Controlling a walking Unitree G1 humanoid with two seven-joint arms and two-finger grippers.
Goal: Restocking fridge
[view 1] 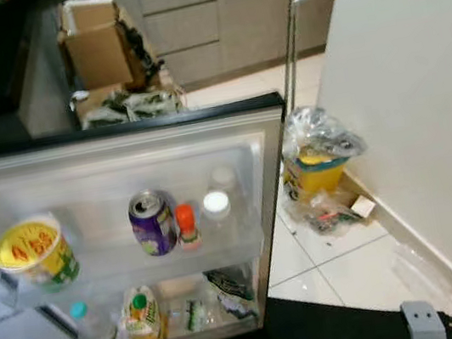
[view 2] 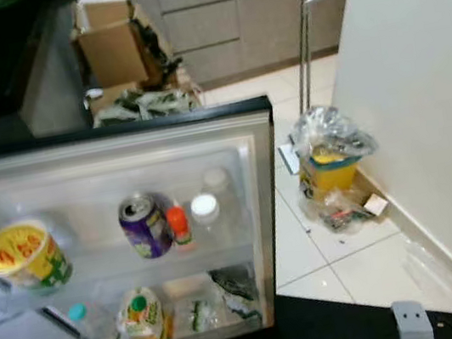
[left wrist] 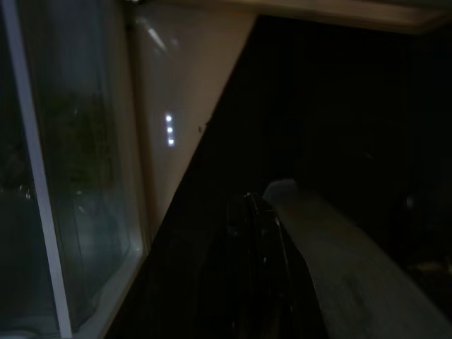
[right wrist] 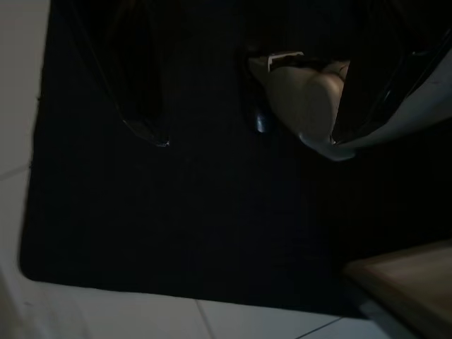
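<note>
The fridge door (view 1: 122, 164) stands open in front of me. Its upper shelf holds a yellow tub (view 1: 33, 252), a purple can (view 1: 153, 224), a small orange-capped bottle (view 1: 186, 226) and a white-capped bottle (view 1: 217, 210). On the lower shelf are a teal-capped bottle (view 1: 87, 325), a yellow-green bottle (view 1: 141, 314) and some packets (view 1: 221, 299). My right gripper (right wrist: 247, 141) hangs over a black mat (right wrist: 176, 226) with its fingers apart; a pale rounded shape (right wrist: 304, 92) that I cannot identify lies by one finger. The left wrist view is very dark, with a black finger (left wrist: 254, 233) dimly seen beside a glass panel (left wrist: 78, 212).
A black floor mat (view 1: 320, 331) lies at my feet. Right of the door, a bagged yellow bin (view 1: 320, 163) and litter sit against the white wall (view 1: 430, 103). Behind the door are an open cardboard box (view 1: 98, 43), a metal pole (view 1: 288, 48) and grey cabinets (view 1: 219, 16).
</note>
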